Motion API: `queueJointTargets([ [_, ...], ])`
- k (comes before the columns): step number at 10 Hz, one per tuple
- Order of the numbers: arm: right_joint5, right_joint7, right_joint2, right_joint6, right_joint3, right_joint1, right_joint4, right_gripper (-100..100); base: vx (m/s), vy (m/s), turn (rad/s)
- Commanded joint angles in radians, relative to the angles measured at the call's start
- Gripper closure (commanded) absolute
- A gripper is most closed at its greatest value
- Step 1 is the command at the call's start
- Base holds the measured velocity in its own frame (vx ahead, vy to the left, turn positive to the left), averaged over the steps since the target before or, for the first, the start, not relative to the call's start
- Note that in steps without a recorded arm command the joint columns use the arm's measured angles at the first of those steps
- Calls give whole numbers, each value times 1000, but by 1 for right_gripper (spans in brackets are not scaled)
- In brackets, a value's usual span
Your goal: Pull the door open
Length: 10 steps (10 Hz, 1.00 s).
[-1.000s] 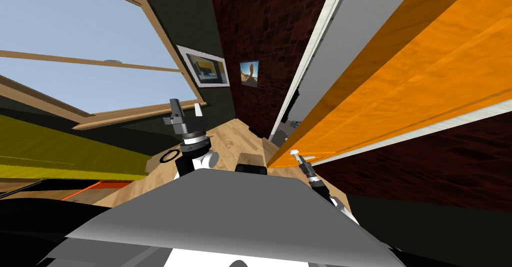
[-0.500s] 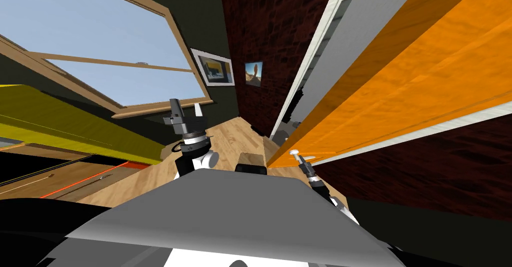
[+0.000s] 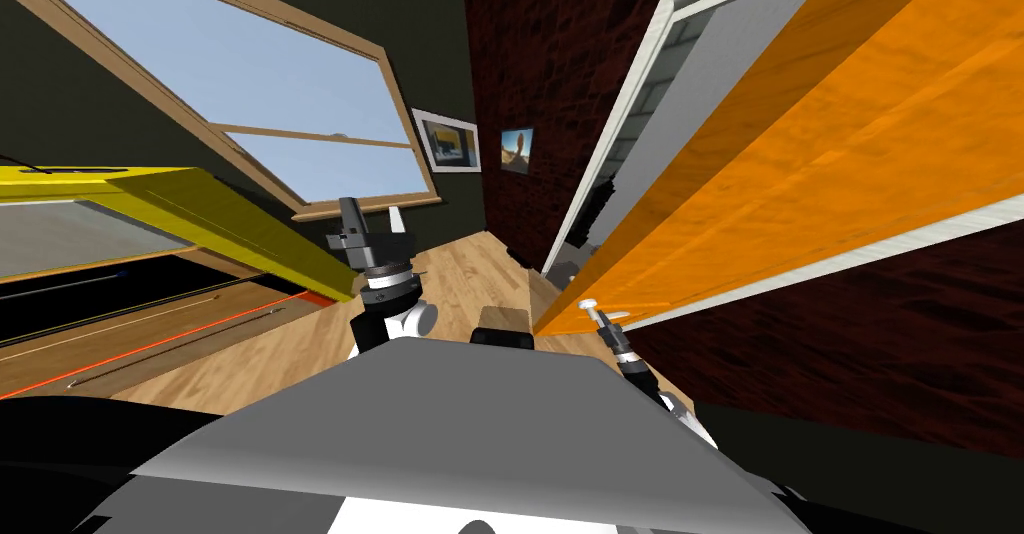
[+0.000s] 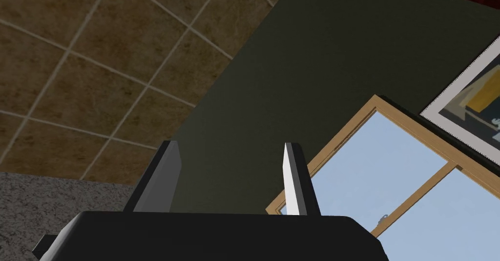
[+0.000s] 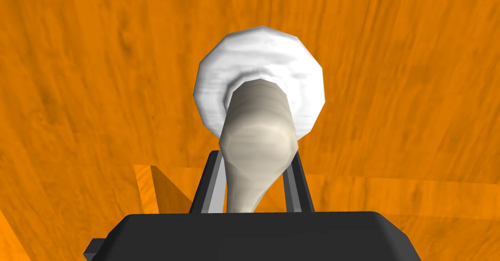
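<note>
Right gripper point(image 5: 254, 161) was clamped on the door handle point(image 5: 258, 126), fingers pressing both sides of its pale lever. The orange door point(image 3: 800, 158) at 2 o'clock seemed swung partly out of its white frame point(image 3: 622, 123). Left gripper point(image 4: 229, 148) was open, raised at 11 o'clock.

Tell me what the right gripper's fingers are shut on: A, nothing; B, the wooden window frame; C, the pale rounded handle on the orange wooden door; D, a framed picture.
C: in the right wrist view the fingers of the right gripper press both sides of the pale rounded handle on the orange wooden door.
</note>
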Motion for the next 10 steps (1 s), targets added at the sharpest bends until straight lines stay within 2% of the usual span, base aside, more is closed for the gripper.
queueJointTargets([
  [1,1,-1,-8,-4,-6,-6,8,100,-227,-74,143],
  [4,5,-1,-10,-10,-8,-15,19,100,-213,-92,130],
  [5,8,-3,-3,-8,-2,-10,12,100,-83,-24,29],
  [10,13,-3,-6,-13,-3,-25,31,100,-164,-76,146],
])
